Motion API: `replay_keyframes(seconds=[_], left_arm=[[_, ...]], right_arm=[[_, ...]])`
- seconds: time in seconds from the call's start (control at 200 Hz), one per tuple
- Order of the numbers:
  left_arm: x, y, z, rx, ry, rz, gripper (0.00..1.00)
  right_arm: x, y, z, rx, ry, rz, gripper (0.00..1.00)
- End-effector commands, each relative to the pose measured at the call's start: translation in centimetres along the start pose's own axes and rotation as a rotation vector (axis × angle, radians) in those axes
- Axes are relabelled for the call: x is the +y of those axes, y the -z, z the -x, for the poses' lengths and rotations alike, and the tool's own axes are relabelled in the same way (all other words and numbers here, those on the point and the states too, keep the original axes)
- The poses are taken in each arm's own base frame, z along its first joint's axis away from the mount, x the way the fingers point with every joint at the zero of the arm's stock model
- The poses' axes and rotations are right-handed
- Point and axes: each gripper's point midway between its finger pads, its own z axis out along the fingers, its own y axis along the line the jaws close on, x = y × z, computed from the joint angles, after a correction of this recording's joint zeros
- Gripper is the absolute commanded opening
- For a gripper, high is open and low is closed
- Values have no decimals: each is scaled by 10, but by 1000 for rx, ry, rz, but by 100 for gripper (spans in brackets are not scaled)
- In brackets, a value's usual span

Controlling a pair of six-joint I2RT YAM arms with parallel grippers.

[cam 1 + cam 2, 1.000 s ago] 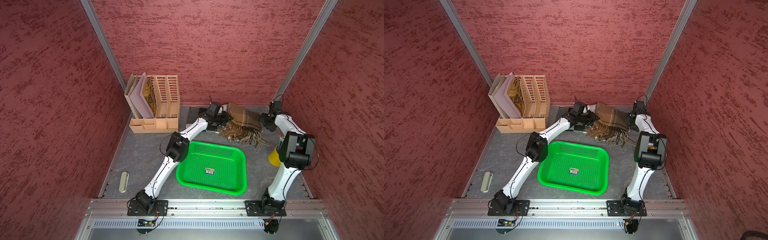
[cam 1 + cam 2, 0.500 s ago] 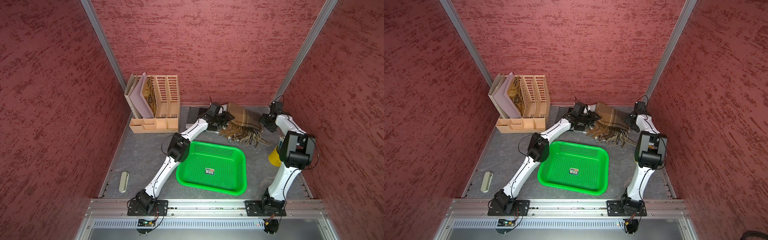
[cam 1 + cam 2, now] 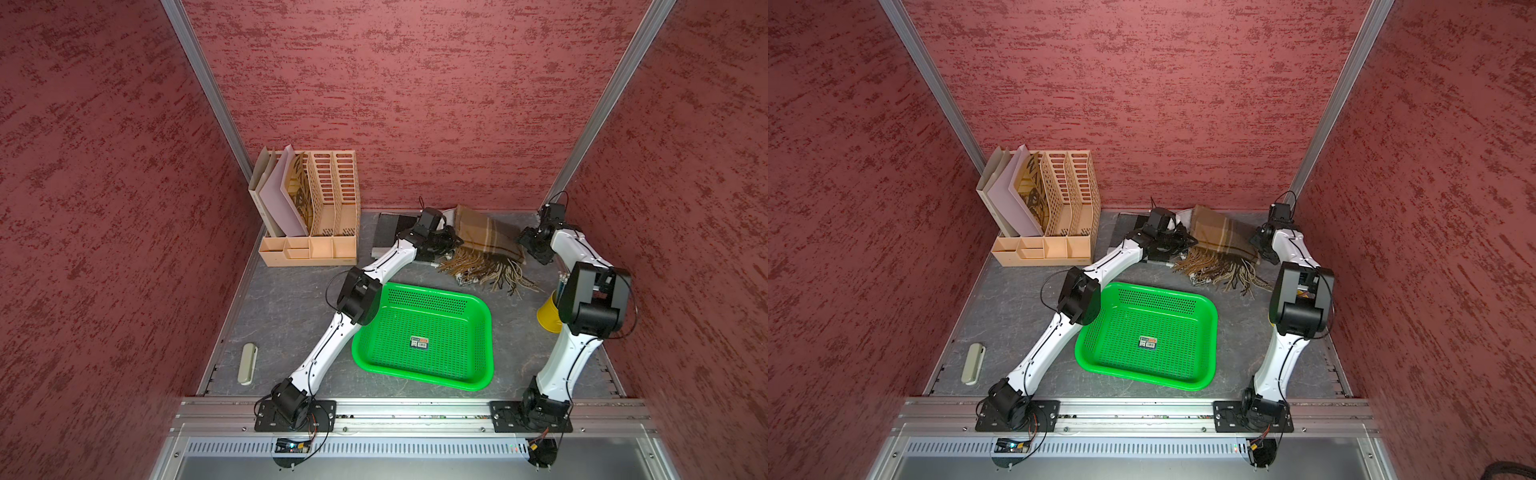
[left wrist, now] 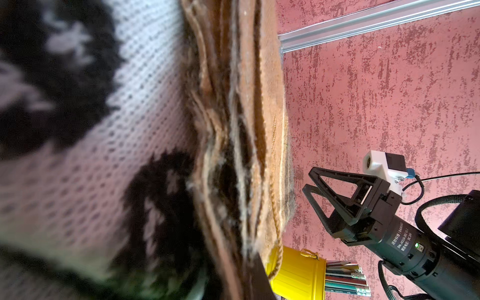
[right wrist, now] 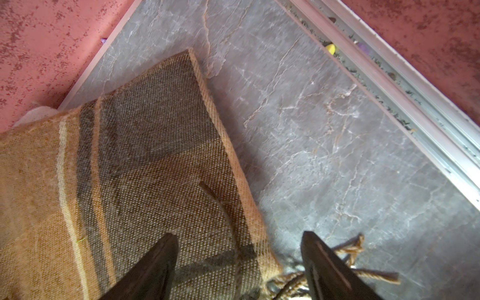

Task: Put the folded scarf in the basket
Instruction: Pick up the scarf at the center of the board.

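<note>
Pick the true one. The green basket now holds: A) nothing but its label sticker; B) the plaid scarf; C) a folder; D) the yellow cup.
A: in a top view the basket shows bare mesh around its sticker, while the scarf lies on the table behind it.

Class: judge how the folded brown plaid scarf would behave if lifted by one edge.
Probably floppy: the folded scarf is soft woven cloth. Its stacked layers may slide apart and unfold. The loose fringe would likely dangle and snag.
</note>
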Motion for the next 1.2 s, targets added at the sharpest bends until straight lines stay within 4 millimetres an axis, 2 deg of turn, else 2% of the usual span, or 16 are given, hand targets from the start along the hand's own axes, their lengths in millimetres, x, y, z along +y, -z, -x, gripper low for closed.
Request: replay_keyframes(seconds=[0.0, 0.326, 0.431, 0.511, 0.626, 0.856, 0.937, 1.197], left_arm=[[-61, 22, 1, -12, -59, -97, 0], [-134, 50, 2, -42, -90, -252, 0], [-149, 60, 2, -45, -98, -277, 0], [-152, 66, 3, -48, -106, -270, 0], [-139, 69, 5, -57, -117, -213, 0], [-80, 62, 13, -50, -59, -124, 0], [-66, 60, 13, -48, -50, -98, 0], [-31, 50, 8, -58, -53, -3, 0]], right_arm=[[6, 4, 7, -19, -15, 32, 80], [9, 7, 13, -1, -43, 78, 85], [10, 4, 15, 19, -59, 96, 86], [12, -1, 15, 39, -65, 109, 86], [21, -8, 16, 71, -66, 143, 88], [36, -31, 5, 170, -96, 215, 85], [36, -39, -6, 223, -110, 206, 83], [32, -52, -24, 253, -106, 155, 83]])
